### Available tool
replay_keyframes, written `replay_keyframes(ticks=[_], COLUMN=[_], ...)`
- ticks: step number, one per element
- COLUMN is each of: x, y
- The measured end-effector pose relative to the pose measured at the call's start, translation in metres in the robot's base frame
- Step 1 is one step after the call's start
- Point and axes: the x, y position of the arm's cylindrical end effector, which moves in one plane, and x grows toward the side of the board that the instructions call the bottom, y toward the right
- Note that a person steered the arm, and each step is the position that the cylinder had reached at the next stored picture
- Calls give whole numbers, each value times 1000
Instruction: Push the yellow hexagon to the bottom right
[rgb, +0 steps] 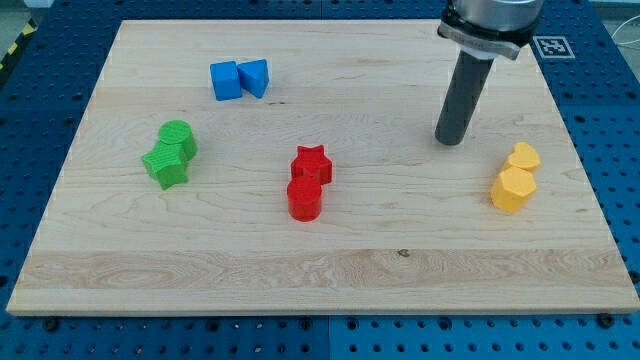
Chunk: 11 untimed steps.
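Here my tip (450, 140) rests on the wooden board (330, 270), touching nothing, up-left of the yellow hexagon (513, 190), which touches what looks like a yellow heart (523, 156) near the view's right edge.

The arm (490, 20) is cut off by the view's top edge above its collar. The green star (166, 165) hides part of the green cylinder (180, 136). The red cylinder (304, 199) overlaps the red star (311, 162).
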Motion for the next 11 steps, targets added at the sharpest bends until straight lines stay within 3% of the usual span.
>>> replay_keyframes(ticks=[5, 7, 9, 11], x=[63, 58, 64, 99], y=[29, 39, 93, 119])
